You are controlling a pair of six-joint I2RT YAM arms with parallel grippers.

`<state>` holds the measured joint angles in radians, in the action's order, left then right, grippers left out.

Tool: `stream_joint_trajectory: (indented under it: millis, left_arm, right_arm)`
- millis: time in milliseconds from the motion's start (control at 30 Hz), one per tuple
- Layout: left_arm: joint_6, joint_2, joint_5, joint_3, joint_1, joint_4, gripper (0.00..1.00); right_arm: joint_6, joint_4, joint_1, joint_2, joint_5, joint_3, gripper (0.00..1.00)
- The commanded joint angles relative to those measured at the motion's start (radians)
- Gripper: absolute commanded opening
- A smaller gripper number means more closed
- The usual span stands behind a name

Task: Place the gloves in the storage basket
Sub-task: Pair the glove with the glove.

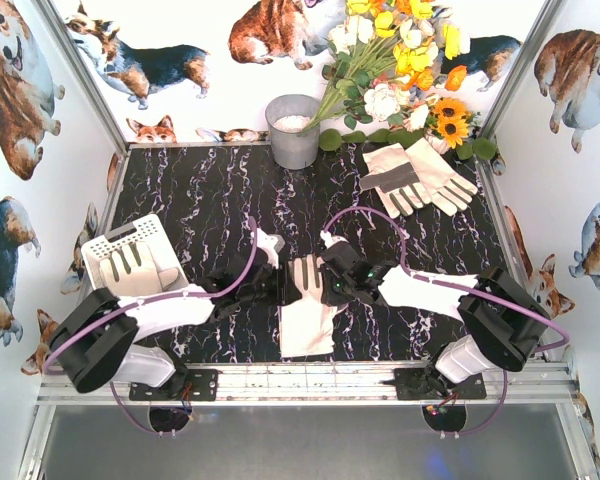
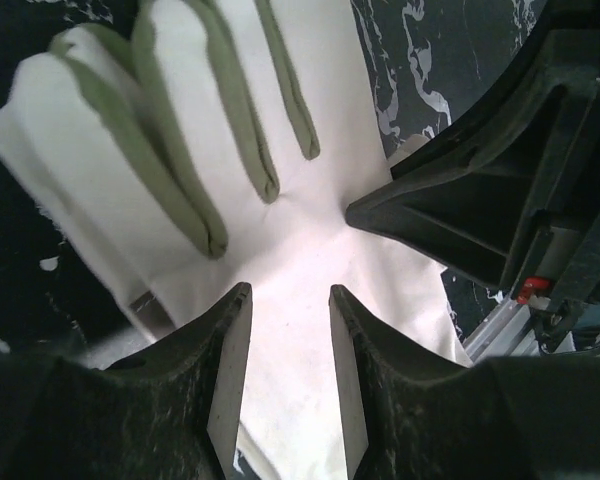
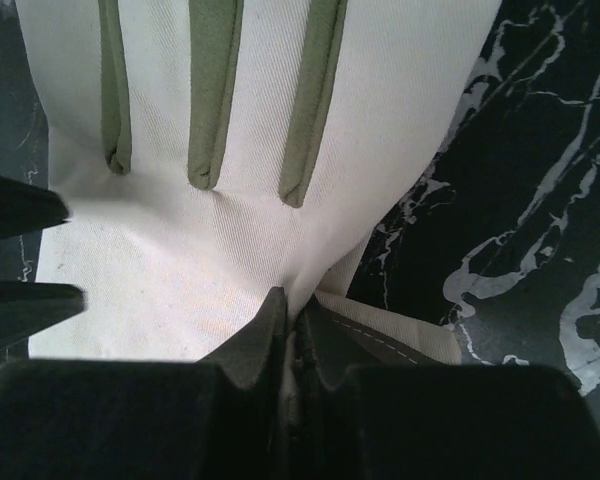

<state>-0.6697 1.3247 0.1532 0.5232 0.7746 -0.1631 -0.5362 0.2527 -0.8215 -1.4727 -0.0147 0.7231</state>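
A cream-white glove (image 1: 308, 312) with grey-green finger strips lies between both arms at the table's near middle. My right gripper (image 1: 325, 283) is shut on a fold of this glove (image 3: 230, 250), pinched between its tips (image 3: 293, 320). My left gripper (image 1: 288, 290) is open, its fingers (image 2: 230, 370) straddling the glove's palm without closing. The white lattice storage basket (image 1: 100, 255) stands at the left and holds one glove (image 1: 135, 265). Two more gloves (image 1: 415, 178) lie at the back right.
A grey metal bucket (image 1: 293, 132) stands at the back middle. A bunch of flowers (image 1: 400, 60) leans over the back right. Purple cables loop over both arms. The metal rail (image 1: 300, 380) runs along the near edge.
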Motion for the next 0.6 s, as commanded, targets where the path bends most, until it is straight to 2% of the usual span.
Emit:
stream_joint_trajectory:
  millis: [0,233,333,433,567]
  left_arm:
    - [-0.021,0.061,0.072,-0.016,-0.005,-0.125,0.31]
    - [-0.008,0.127,0.013,0.001,-0.007,-0.03,0.27]
    - [0.009,0.129,-0.013,0.019,-0.008,0.037,0.26]
    - [0.017,0.12,-0.023,0.022,-0.008,0.07,0.26]
    - [0.016,0.108,-0.022,0.024,-0.008,0.085,0.26]
  right_arm:
    - [0.038,-0.061,0.001,-0.007,0.049,0.018,0.0]
    - [0.05,-0.05,0.001,-0.021,0.068,0.038,0.0]
    - [0.049,-0.024,0.002,0.008,0.062,0.045,0.15]
    - [0.056,0.013,0.002,0.054,0.036,0.049,0.26]
    - [0.052,0.101,0.009,0.104,-0.034,0.071,0.32]
